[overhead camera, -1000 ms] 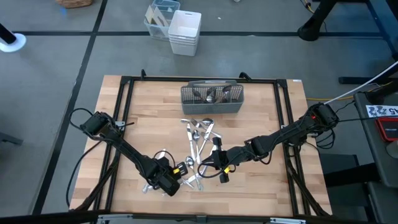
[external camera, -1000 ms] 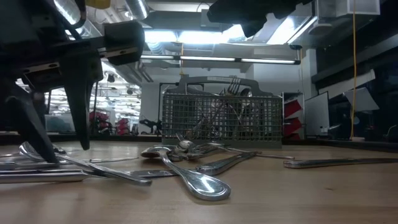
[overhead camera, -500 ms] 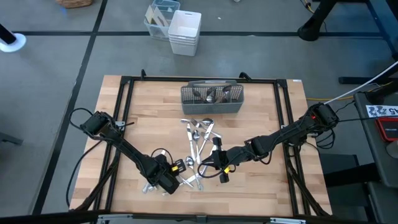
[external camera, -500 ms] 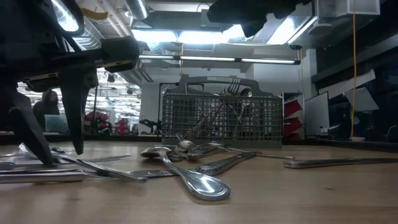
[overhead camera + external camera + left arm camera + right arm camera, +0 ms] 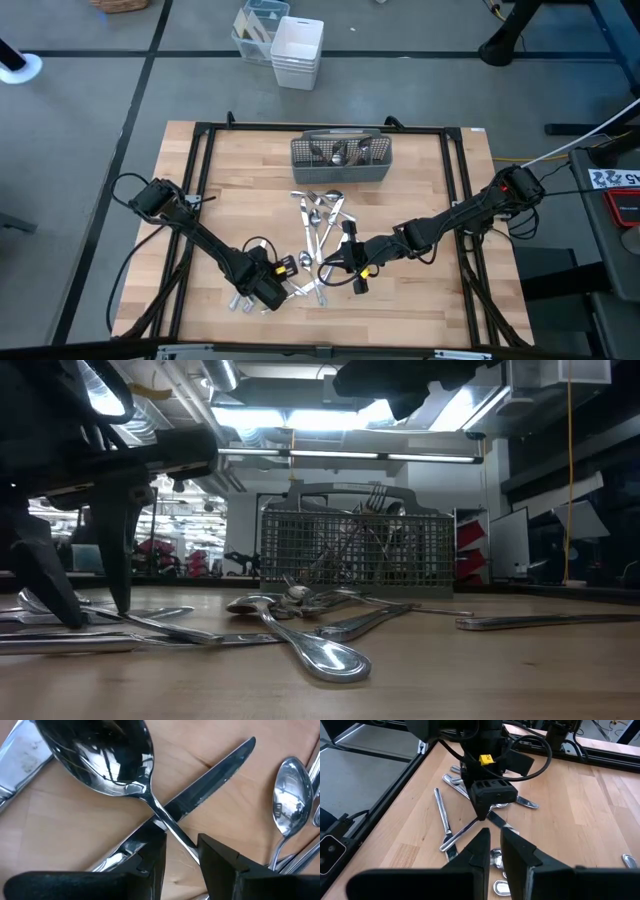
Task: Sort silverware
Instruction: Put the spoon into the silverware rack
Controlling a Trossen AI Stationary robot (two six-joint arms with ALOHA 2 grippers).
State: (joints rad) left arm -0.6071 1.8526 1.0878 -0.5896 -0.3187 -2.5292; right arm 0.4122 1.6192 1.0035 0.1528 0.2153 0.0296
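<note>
Left gripper [image 5: 181, 851] lowered at table's 7 o'clock, fingers parted astride one spoon [image 5: 107, 757] handle, crossed over one knife [image 5: 200, 782]. Right gripper [image 5: 492, 845] hovering near centre, fingers nearly closed, nothing held.

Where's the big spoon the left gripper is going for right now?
In the left wrist view the big spoon lies on the table, its handle crossing over a knife and running between the open fingers of the left gripper.

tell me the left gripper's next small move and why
Probably close the fingers. The left gripper is open, down at the table, its fingers either side of the spoon handle where it crosses a knife; closing should pinch the handle for lifting.
</note>
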